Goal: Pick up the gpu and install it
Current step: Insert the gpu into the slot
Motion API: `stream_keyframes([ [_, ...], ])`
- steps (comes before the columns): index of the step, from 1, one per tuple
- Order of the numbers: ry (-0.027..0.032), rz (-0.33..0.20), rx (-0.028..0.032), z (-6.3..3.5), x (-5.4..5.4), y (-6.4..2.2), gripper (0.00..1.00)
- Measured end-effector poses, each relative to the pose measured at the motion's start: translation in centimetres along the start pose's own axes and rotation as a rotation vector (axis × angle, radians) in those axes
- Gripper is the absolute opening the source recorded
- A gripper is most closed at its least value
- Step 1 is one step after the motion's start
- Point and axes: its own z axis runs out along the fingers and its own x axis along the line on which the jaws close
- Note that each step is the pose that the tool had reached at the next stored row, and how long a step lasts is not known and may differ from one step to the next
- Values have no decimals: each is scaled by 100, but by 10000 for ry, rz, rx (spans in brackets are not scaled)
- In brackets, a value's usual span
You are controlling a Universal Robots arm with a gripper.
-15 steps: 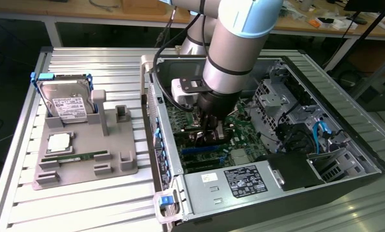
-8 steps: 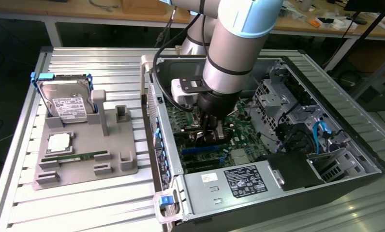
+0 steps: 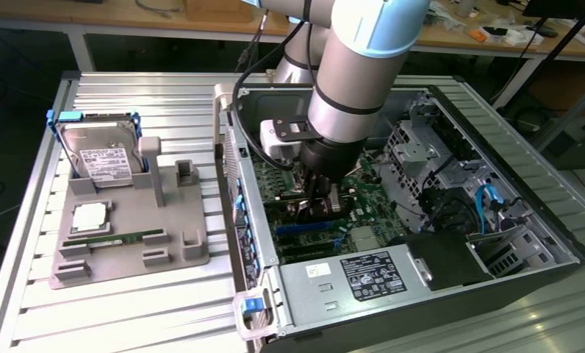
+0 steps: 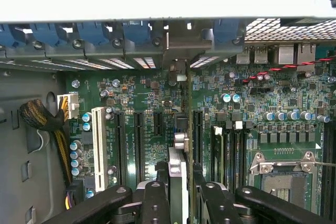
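GPU [image 4: 180,179], pinched edge-on between the gripper [image 4: 181,195] jaws, stands upright over the motherboard [image 4: 136,103], its bracket end toward the computer case [image 3: 557,243] rear slots, and may jam or bend if its edge misses the slot.

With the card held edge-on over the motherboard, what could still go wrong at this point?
1. The gpu, gripped in the hand, may sit slightly off the slot; pressing could jam its edge on the board.
2. Its bracket end must meet the rear opening; a tilt could catch there.
3. Capacitors stand close beside the slots and could be struck.
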Motion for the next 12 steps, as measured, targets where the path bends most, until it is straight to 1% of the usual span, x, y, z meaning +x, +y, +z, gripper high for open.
stream_keyframes([
  [2,-1,-1,-39,1,0,-1,28],
  [5,2,-1,-127,0,0,-1,28],
  [7,4,1,-164,0,0,0,28],
  [8,4,1,-173,0,0,0,28],
  [12,4,2,-175,0,0,0,28],
])
